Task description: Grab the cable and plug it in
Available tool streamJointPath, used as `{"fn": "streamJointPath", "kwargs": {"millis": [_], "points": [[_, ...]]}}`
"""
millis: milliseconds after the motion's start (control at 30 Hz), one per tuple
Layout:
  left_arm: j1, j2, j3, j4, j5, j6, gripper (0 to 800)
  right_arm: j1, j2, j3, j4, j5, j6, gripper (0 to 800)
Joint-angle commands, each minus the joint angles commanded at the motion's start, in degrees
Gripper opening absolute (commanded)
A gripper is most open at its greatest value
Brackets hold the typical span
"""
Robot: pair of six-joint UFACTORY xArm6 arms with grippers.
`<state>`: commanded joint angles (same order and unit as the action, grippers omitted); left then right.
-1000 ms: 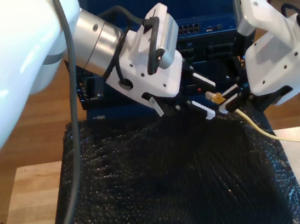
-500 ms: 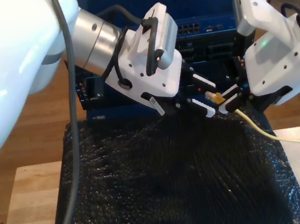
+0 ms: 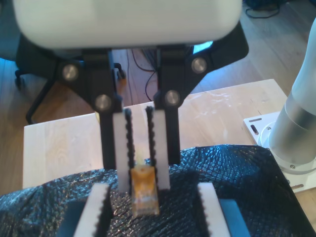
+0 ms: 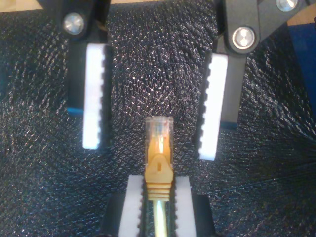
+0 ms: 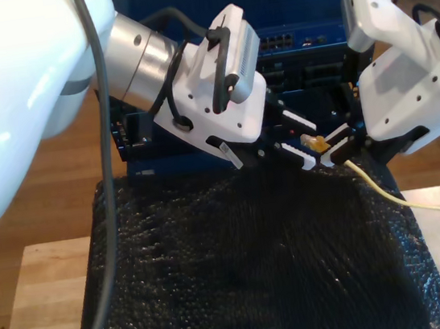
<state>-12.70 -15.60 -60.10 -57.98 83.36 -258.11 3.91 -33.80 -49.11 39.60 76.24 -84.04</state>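
Here, above the black padded mat (image 5: 250, 266), my second gripper (image 4: 158, 180) pinches the cable (image 5: 386, 191) by its orange boot. The clear plug (image 4: 159, 129) juts between the spread pads (image 4: 95, 98) of my first gripper (image 5: 309, 145), touching neither. A blue rack (image 5: 297, 8) stands behind.

white arm shells (image 5: 21, 69), black cables (image 5: 109, 187) (serrated white gripper pads (image 4: 96, 96)).

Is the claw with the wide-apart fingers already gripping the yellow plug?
No: my first gripper has its pads apart with gaps on both sides of the cable plug, which my second gripper holds.
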Motion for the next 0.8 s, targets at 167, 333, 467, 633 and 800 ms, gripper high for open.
{"fn": "streamJointPath", "kwargs": {"millis": [167,333,467,633,800], "points": [[0.09,0.00,0.00,-0.09,0.00,-0.26,364,0.00,0.00,0.09,0.00,-0.09,0.00,4],[0.26,0.00,-0.09,-0.88,0.26,-2.73,363,0.00,0.00,0.09,0.00,-0.09,0.00,4],[0.26,0.00,-0.09,-1.05,0.44,-3.34,363,0.00,0.00,0.09,0.00,-0.09,0.00,4],[0.26,0.00,0.00,-0.97,0.26,-3.34,362,0.00,-0.09,0.09,0.00,-0.09,0.00,4],[0.26,0.00,0.44,-0.97,0.00,-3.43,322,0.00,-0.09,0.09,0.00,-0.09,0.00,4]]}}
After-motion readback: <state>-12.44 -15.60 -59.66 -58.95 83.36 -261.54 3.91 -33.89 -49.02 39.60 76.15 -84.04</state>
